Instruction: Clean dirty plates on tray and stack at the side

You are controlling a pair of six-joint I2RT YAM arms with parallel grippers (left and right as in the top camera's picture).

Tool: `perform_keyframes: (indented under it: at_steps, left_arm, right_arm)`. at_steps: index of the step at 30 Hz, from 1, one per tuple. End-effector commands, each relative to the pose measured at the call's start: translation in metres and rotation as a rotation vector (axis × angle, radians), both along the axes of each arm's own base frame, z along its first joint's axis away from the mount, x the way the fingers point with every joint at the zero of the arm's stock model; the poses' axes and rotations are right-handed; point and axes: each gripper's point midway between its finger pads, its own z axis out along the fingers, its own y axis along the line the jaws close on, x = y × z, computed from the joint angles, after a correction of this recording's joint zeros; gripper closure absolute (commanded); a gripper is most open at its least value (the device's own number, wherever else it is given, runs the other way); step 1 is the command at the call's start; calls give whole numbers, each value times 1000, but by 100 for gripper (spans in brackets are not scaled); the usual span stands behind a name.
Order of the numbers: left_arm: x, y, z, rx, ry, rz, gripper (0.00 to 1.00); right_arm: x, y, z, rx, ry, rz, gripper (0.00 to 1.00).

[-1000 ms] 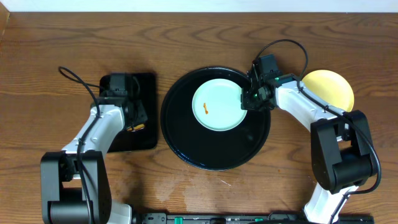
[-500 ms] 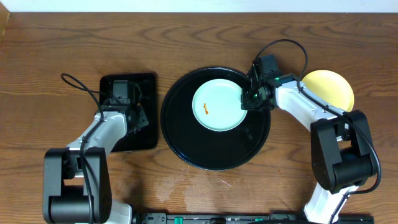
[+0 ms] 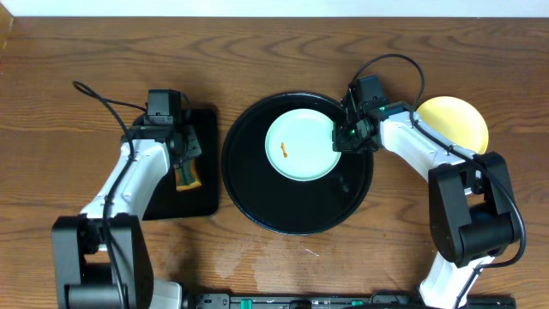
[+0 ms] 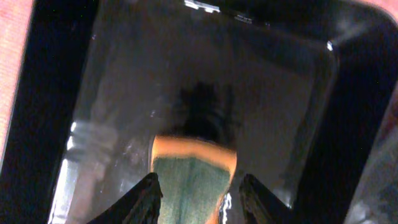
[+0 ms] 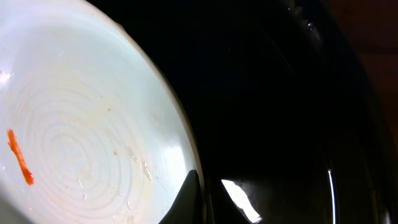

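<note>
Overhead: mint plate (image 3: 300, 144) is seen on round tray (image 3: 257, 202). It's judged stiff, glazed, prob. slippery & breakable, so best taken by rim. Right end effector (image 3: 346, 137) is at rim, closed. Sponge (image 4: 186, 168) is at left end effector's open fingers.

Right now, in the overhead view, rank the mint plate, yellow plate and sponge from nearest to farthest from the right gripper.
From the right gripper:
1. Mint plate, right at the gripper, on the round tray.
2. Yellow plate, off to its right.
3. Sponge, far left, on the rectangular tray.
</note>
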Motion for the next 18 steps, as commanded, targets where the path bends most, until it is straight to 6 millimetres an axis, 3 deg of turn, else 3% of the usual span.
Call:
perform_keyframes:
  at_steps: [1,3,5,8,11,13,15,18]
  left_arm:
    - [-14,6,-43,35,97,3,57]
    - [-17,6,-64,34,146,2,69]
    - [-22,6,-75,34,180,1,90]
    - [-27,6,-83,34,215,1,92]
    - [-25,6,-73,34,202,1,92]
    - [-20,6,-59,34,182,1,84]
    - [-15,6,-40,34,153,2,61]
    - [-13,5,-8,28,104,8,50]
  right_arm:
    - [0,4,10,-7,-33,25,99]
    - [0,4,10,-7,-32,25,99]
    - [0,4,10,-7,-32,25,99]
    - [0,4,10,-7,-32,25,99]
    - [0,4,10,-7,-32,25,99]
    - [0,4,10,-7,-32,25,99]
    - [0,4,10,-7,-32,25,99]
    - [0,4,10,-7,-32,25,99]
